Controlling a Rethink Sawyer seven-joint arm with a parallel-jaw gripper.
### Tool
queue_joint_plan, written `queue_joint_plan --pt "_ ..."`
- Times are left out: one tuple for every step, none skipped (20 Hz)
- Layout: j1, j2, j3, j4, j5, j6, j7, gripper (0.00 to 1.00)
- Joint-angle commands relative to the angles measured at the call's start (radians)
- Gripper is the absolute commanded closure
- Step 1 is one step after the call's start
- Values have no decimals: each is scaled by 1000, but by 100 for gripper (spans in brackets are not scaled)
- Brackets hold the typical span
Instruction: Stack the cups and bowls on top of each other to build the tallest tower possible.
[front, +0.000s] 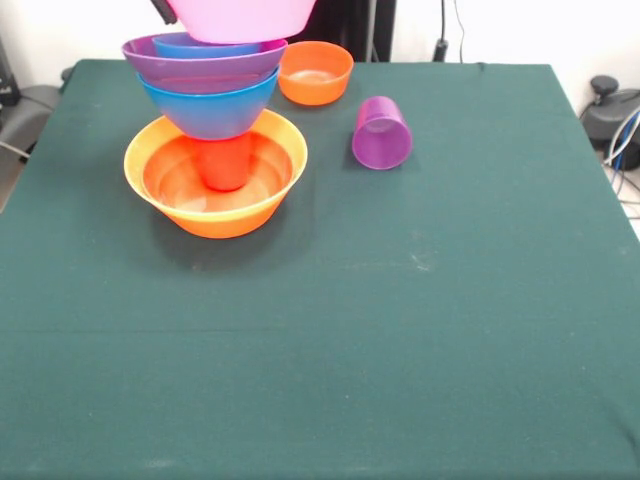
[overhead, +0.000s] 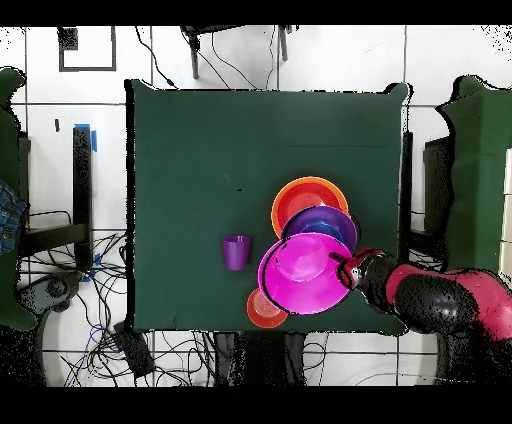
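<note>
Surface: the dark green cloth-covered surface (front: 400, 330) is bare across the lower frame of the front view; everything sits in its upper part.
Tower base: the large glossy orange plastic bowl (front: 215, 172) stands upright at upper left, a wide piece at the bottom, likely for steadiness.
Spacer: a small red tapered plastic cup (front: 225, 163) stands mouth-up in it, apparently to lift the next bowls and gain height.
Upper tower: the large blue plastic bowl (front: 210, 110) rests on the cup, with the shallow purple bowl (front: 205, 62) and small blue bowl (front: 205, 44) nested inside it.
Loose cup: the translucent purple plastic cup (front: 381, 132) lies on its side right of the tower, apart from it.
Loose bowl: the small orange plastic bowl (front: 315, 72) sits upright behind, unused.
Held piece: the large pink plastic bowl (front: 243, 18) hangs above the tower at the top edge, seemingly next on.
Claw: the claw (overhead: 346, 270) grips the pink bowl's rim, closed on it, in the overhead view.
</note>
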Motion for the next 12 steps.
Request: queue_joint_plan --pt "66 7 -105 -87 -34 107 -256 100" --pt "65 2 -101 -87 -32 112 -258 100" --pt "64 -1 -99 -86 -29 115 -256 100" --pt "63 -7 -95 -84 -28 116 -253 100" --pt "61 -13 -92 -81 -26 117 -251 100" --pt "59 -19 -86 -76 -24 116 -246 100" --pt "56 -22 -80 -73 -23 115 -246 100" --pt "54 -27 -75 -71 -22 114 -247 100" --pt "51 -32 -69 -68 -20 113 -247 100" --pt "51 -36 -67 -69 -18 116 -249 100" --pt "51 -40 -66 -69 -20 119 -252 100" --pt "53 -48 -62 -70 -22 122 -261 100"
